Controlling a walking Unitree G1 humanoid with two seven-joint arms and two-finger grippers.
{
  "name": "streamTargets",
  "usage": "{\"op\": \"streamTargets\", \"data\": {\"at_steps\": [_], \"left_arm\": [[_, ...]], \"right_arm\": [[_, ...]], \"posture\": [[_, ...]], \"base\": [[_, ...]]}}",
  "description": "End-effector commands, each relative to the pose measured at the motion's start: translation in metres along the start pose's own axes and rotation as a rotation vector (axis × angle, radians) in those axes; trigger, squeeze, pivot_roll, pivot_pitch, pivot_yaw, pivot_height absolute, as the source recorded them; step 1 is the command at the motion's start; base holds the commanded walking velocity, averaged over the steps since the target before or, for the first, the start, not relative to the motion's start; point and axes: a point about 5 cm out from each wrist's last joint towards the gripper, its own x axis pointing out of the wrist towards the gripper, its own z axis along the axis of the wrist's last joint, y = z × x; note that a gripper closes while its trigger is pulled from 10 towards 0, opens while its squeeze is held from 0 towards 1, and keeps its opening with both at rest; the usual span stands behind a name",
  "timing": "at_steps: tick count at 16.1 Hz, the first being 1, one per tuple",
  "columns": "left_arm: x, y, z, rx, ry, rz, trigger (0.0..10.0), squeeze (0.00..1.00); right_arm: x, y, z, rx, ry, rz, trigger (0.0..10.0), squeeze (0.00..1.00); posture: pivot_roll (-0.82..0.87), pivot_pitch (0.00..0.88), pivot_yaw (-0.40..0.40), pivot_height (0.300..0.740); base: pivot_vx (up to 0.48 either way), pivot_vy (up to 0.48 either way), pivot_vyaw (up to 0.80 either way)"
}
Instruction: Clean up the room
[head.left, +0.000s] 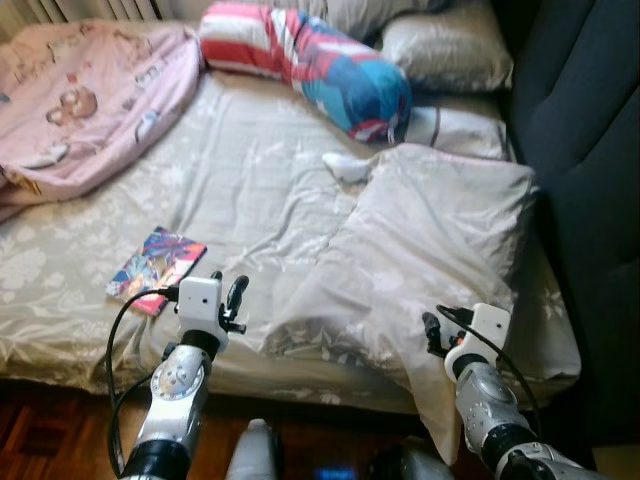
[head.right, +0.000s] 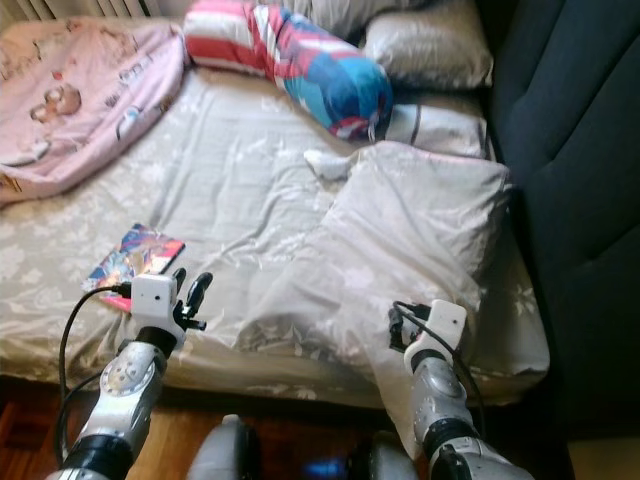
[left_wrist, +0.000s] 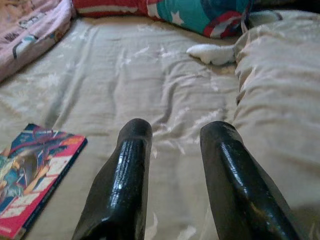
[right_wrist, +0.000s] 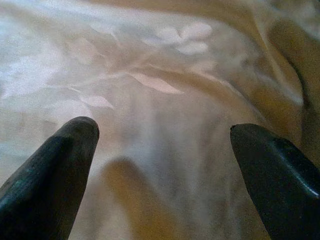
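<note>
Unmade bed (head.left: 250, 190), beige pillow (head.left: 430, 250) slumped at near edge | right gripper (right_wrist: 162, 150) spread wide, empty, close over its cover (likely to grab it); left gripper (left_wrist: 172, 150) parted, empty, beside comic book (head.left: 157, 268)

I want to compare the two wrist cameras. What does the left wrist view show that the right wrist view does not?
Left wrist view: the left gripper open above the bed sheet, with a colourful book, a small white cloth, a pink blanket and a striped bolster.

Right wrist view: the right gripper wide open, very close to the beige pillow with its pale leaf print.

Shared: two black fingers apart, holding nothing, over beige bedding.
</note>
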Motion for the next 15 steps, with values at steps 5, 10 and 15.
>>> {"op": "streamTargets", "data": {"at_steps": [5,10,15], "left_arm": [[-0.014,0.009,-0.001,0.007,0.045,0.002,10.0,0.0],[-0.024,0.012,0.004,0.021,0.054,-0.01,10.0,0.0],[-0.027,0.01,0.006,0.037,0.07,-0.027,10.0,0.0]], "right_arm": [[-0.009,-0.02,-0.024,0.113,0.085,-0.083,10.0,0.0],[-0.016,-0.016,-0.047,0.176,0.178,-0.045,10.0,0.0],[-0.017,-0.006,-0.049,0.191,0.187,0.035,0.0,0.0]], "posture": [[0.2,0.336,0.056,0.66],[0.21,0.363,0.069,0.66],[0.22,0.364,0.075,0.66]], "base": [[0.0,0.0,0.0],[0.0,0.0,0.0],[0.0,0.0,0.0]]}}
